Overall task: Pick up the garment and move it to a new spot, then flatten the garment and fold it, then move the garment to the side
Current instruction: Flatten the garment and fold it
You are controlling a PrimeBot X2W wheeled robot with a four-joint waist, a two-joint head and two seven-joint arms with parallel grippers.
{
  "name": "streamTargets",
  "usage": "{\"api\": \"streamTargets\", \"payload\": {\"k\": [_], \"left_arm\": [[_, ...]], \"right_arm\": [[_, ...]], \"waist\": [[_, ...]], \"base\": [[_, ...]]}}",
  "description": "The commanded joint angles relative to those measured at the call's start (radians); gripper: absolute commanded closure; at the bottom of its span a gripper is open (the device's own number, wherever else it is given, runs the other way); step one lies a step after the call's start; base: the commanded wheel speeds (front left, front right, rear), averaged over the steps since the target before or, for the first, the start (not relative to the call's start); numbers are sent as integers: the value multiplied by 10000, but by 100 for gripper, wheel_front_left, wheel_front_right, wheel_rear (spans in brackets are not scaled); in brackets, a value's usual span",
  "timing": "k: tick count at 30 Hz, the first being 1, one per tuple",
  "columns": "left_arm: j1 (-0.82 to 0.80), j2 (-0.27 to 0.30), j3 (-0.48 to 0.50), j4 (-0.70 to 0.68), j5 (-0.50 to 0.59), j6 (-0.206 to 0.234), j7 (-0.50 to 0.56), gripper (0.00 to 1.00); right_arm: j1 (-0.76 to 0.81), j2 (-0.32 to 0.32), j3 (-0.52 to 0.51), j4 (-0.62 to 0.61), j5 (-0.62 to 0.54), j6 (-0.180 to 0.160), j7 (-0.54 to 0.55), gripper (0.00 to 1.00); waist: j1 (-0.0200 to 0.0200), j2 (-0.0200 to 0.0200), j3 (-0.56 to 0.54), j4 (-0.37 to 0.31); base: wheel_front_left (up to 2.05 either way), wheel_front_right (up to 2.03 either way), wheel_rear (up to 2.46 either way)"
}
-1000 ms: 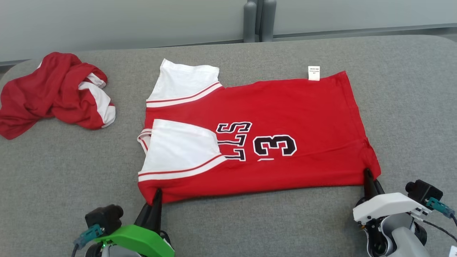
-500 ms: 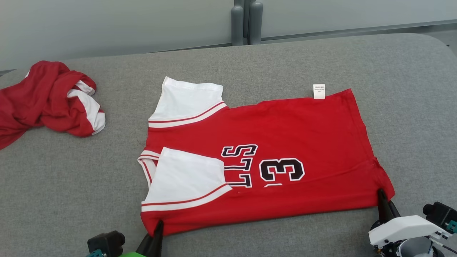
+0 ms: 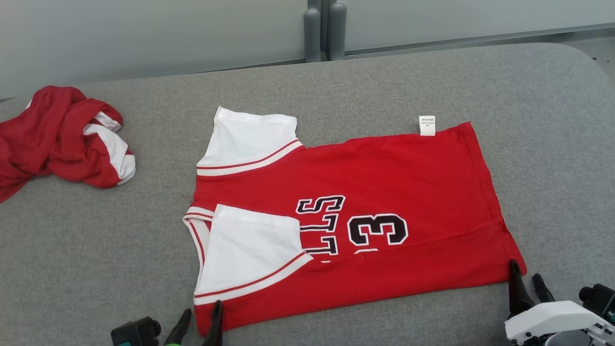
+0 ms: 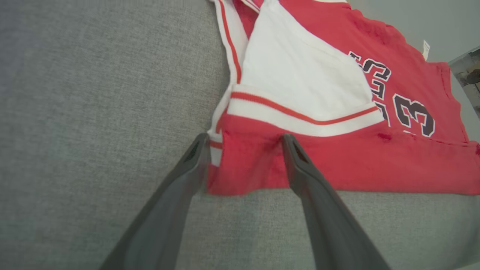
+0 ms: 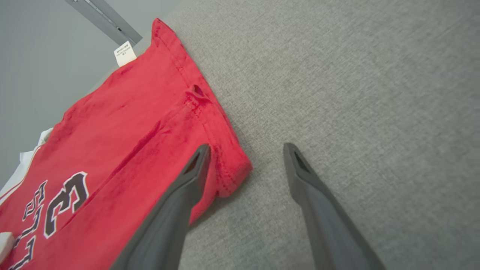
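Verify left gripper [image 3: 201, 317] and right gripper [image 3: 526, 281] spread wide, clamping nothing, at the lower corners of the garment [image 3: 384, 192] — positioned there, presumably, to lay the folded edge flat.

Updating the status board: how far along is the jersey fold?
Done: jersey lies flat and looks folded once lengthwise, one sleeve on top. In hand: left gripper and right gripper stand open at its near corners. Left: further folding, then moving it aside.
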Motion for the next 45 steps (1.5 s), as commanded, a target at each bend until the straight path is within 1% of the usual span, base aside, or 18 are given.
{"api": "streamTargets", "payload": {"k": [1, 5, 10, 14, 18, 24, 29, 30, 31, 33, 36, 39, 40, 45], "left_arm": [[99, 119, 56, -38, -2, 43, -66, 0], [6, 386, 264, -376, 157, 176, -127, 0], [-658, 717, 309, -774, 431, 185, -11, 0], [-1684, 980, 178, -828, 708, -8, 294, 0], [-3091, 1143, 43, -450, 961, -253, 701, 0], [-5503, 1099, -132, 940, 1228, -560, 1174, 0], [-7371, 985, -305, 2485, 1477, -784, 1492, 0], [-7719, 994, -324, 2787, 1520, -808, 1548, 0], [-8358, 1021, -306, 3441, 1603, -775, 1667, 0], [-8958, 1033, -275, 3997, 1665, -747, 1736, 0], [-9719, 1084, -244, 4755, 1743, -723, 1827, 0], [-10285, 1133, -328, 5394, 1818, -827, 1931, 0], [-10285, 1133, -328, 5394, 1818, -827, 1931, 0], [-10947, 1228, -394, 6241, 1893, -921, 1983, 0]], "right_arm": [[97, -41, -50, -23, -52, -3, -29, 0], [165, -43, -427, -246, -295, -1, -95, 0], [-40, -42, -958, -884, -791, -1, -3, 0], [-322, -40, -1073, -1712, -1225, -1, 273, 0], [-669, -43, -889, -2625, -1544, -1, 705, 0], [-1146, -37, -474, -3731, -1761, -1, 1290, 0], [-1532, -37, 104, -4215, -1726, -1, 1539, 0], [-1632, -35, 230, -4274, -1702, -1, 1550, 0], [-1809, -37, 454, -4403, -1633, -1, 1515, 0], [-1941, -39, 650, -4542, -1589, -1, 1466, 0], [-2096, -37, 949, -4786, -1519, -1, 1402, 0], [-2199, -35, 1167, -4978, -1484, -1, 1340, 0], [-2199, -35, 1167, -4978, -1484, -1, 1340, 0], [-2229, -37, 1347, -5160, -1450, -1, 1237, 0]], "waist": [[0, 102, 5, -11], [0, 102, 19, -37], [0, 102, 62, -76], [0, 102, 235, -126], [0, 102, 573, -276], [0, 102, 1367, -549], [0, 102, 2196, -857], [0, 102, 2364, -926], [0, 102, 2685, -1068], [0, 102, 2990, -1178], [0, 102, 3402, -1330], [0, 102, 3698, -1452], [0, 102, 3698, -1452], [0, 102, 3910, -1594]], "base": [[0, 0, 0], [0, 0, 0], [0, 0, 0], [0, 0, 0], [0, 0, 0], [0, 0, 0], [0, 0, 0], [0, 0, 0], [0, 0, 0], [0, 0, 0], [0, 0, 0], [0, 0, 0], [0, 0, 0], [0, 0, 0]]}}
